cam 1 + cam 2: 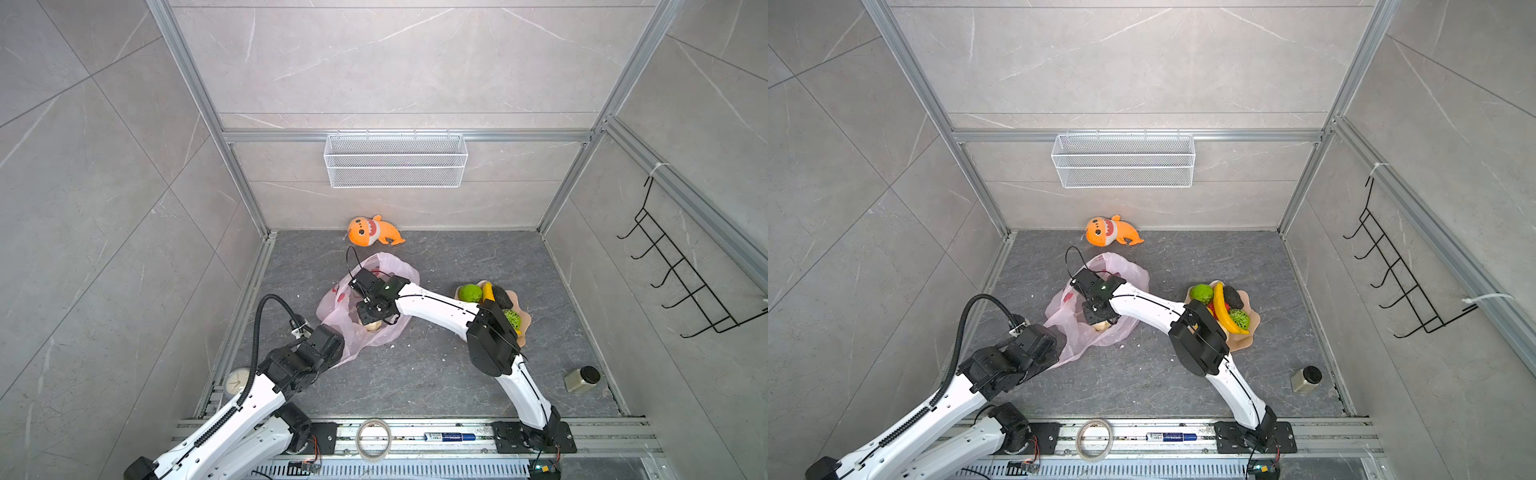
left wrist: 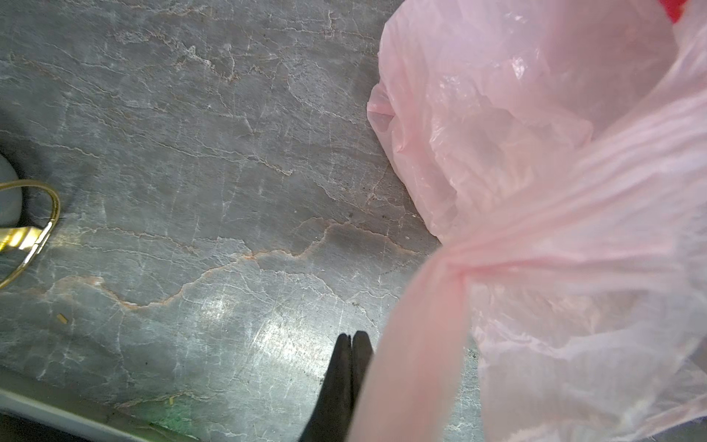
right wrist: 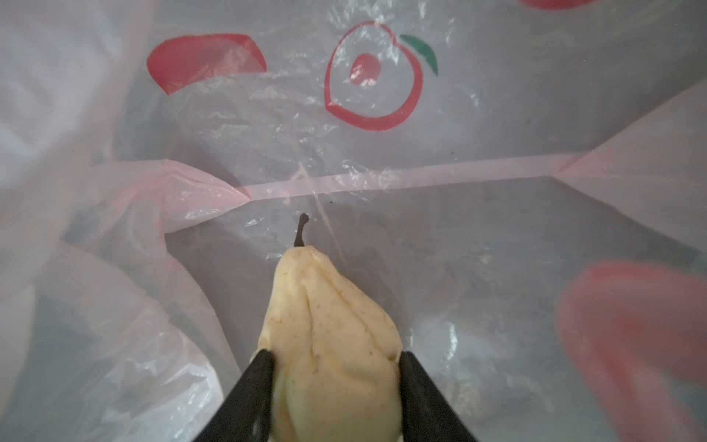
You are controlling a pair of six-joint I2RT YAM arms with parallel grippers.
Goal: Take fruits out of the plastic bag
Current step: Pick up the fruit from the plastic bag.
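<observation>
Right gripper (image 3: pixel 336 356) is clamped on the pale pear (image 3: pixel 325 306) inside the plastic bag (image 3: pixel 267 114). Left gripper (image 2: pixel 350 340) is pressed together, right beside the bag.

pear (image 3: pixel 333 344) in the bag (image 1: pixel 386 266); plate (image 1: pixel 524 324) holding fruits (image 1: pixel 470 293) to its right; shark (image 1: pixel 374 230) behind it.
</observation>
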